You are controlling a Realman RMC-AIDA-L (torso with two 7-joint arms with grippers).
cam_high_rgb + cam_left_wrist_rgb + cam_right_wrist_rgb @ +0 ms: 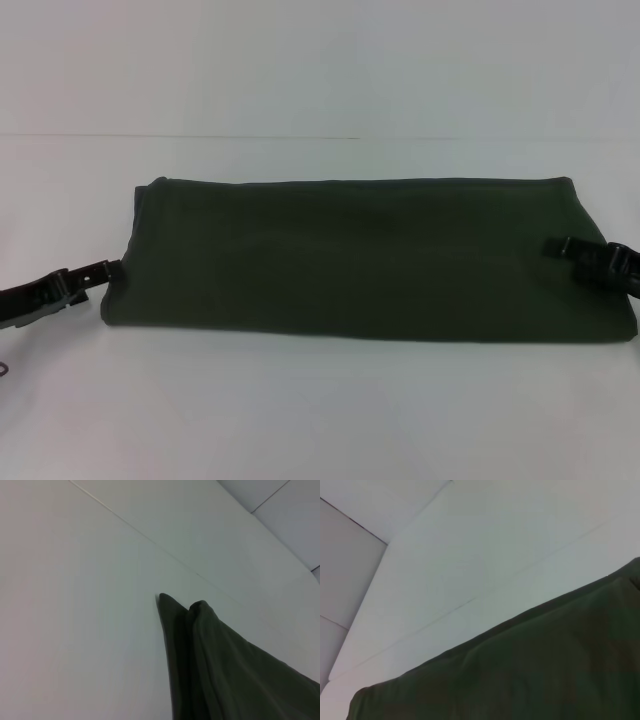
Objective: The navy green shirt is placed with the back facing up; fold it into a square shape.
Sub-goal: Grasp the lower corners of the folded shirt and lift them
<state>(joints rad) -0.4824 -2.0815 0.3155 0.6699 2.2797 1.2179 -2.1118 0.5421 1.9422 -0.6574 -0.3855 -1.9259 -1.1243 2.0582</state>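
Observation:
The navy green shirt [350,260] lies flat on the white table as a long, wide band, plain side up, with folded edges at both ends. My left gripper [103,270] sits low at the shirt's left end, touching its edge. My right gripper [565,248] rests over the shirt's right end, just inside the edge. The left wrist view shows a corner of the shirt [210,665] with two stacked layers. A broad stretch of the shirt [530,675] fills the near part of the right wrist view.
The white table [320,410] spreads in front of and behind the shirt. A thin seam [200,136] runs across the surface behind it. A grey wall or floor panel [345,565] shows beyond the table edge in the right wrist view.

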